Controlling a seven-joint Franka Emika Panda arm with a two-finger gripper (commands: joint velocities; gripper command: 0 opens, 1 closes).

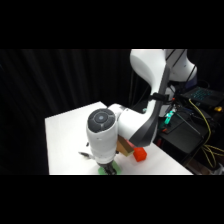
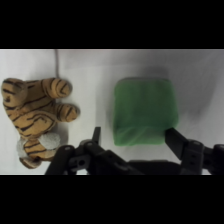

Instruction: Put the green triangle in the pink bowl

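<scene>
The arm reached low over the white desk (image 1: 65, 135) from the upper right, its wrist housing hiding most of what lay beneath it in the side view. The hand (image 2: 131, 134) stood open, one black finger (image 2: 96, 135) on one side of the green triangle (image 2: 144, 111) and the other finger on the opposite side, near the block's lower corners; contact could not be made out, though the fingers looked just clear of it. The block rested flat on the desk, and in the side view only a green sliver showed at the desk's near edge under the wrist. A striped toy tiger (image 2: 37, 117) lay beside the block, apart from it, in the wrist view. An orange-red block (image 1: 140, 155) sat on the desk just right of the wrist. Behind the arm a dull pinkish patch, possibly the pink bowl (image 1: 129, 146), was largely hidden.
</scene>
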